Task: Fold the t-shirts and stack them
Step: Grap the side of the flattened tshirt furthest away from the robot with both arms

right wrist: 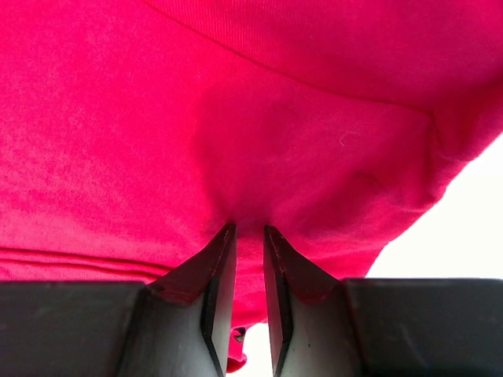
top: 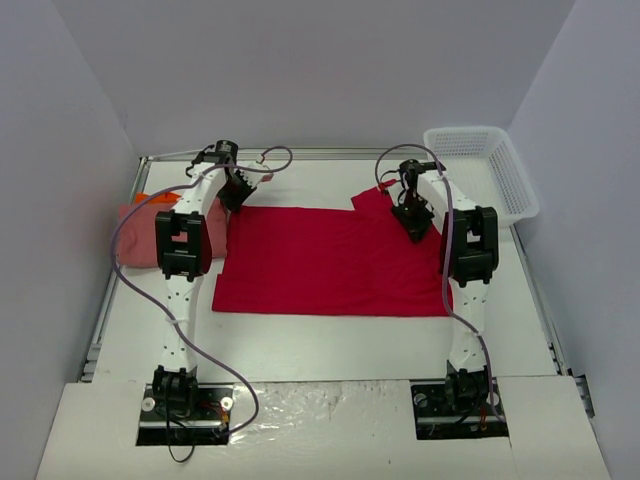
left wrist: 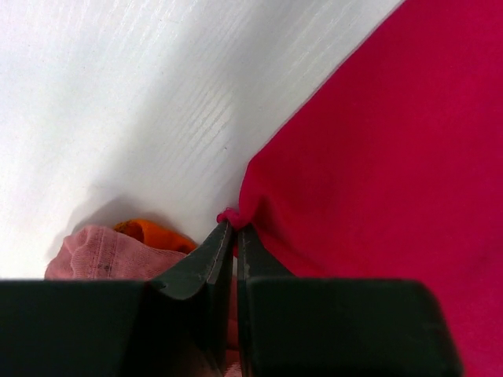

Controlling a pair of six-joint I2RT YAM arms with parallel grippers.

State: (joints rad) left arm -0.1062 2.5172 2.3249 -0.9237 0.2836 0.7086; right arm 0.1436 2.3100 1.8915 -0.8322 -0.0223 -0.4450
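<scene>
Pinching what, are we?
— Our left hand [left wrist: 234, 229], pressed together, nips the far left corner of the red t-shirt [top: 330, 265]; our right hand [right wrist: 247, 229] pinches a pucker of it by the far right sleeve.
And the shirt?
— Spread flat mid-desk [top: 330, 340], with the pink t-shirt [left wrist: 102, 255] and orange t-shirt [left wrist: 149, 232] heaped at its left.

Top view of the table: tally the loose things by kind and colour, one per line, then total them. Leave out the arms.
red t-shirt: 1
salmon pink t-shirt: 1
orange t-shirt: 1
white mesh basket: 1
Total: 4
</scene>
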